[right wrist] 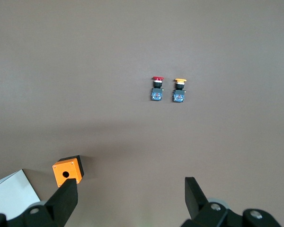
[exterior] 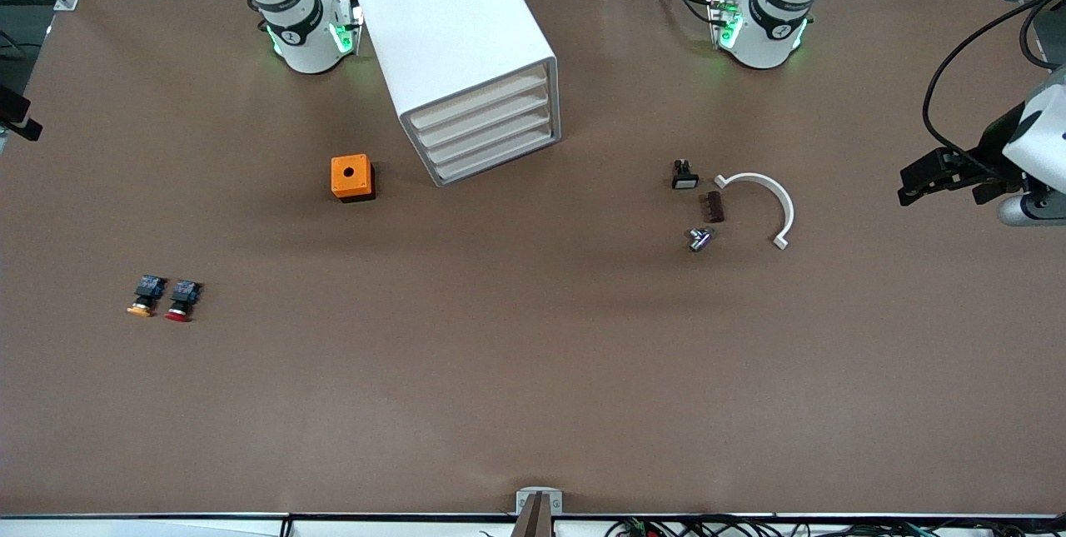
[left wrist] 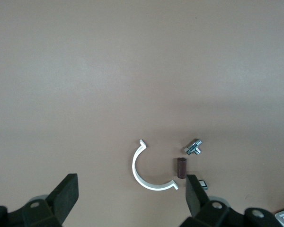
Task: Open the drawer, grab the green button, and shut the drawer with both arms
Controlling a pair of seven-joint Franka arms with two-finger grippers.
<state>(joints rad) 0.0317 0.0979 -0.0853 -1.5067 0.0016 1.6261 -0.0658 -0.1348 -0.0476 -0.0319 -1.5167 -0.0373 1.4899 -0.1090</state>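
Overhead, right pincer [right wrist: 130, 185] far from drawers [exterior: 487, 125], left pincer [left wrist: 131, 184] well apart, both wide.

Orange box [exterior: 352, 177] beside cabinet; white clip [exterior: 762, 206], perhaps a bolt [exterior: 699, 238].

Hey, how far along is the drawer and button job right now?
Nothing looks done: all four drawers of the white drawer unit are shut, and no green button is visible. Nothing is in hand: the left claw and right claw are open and empty above the table. Opening, taking and closing all remain.
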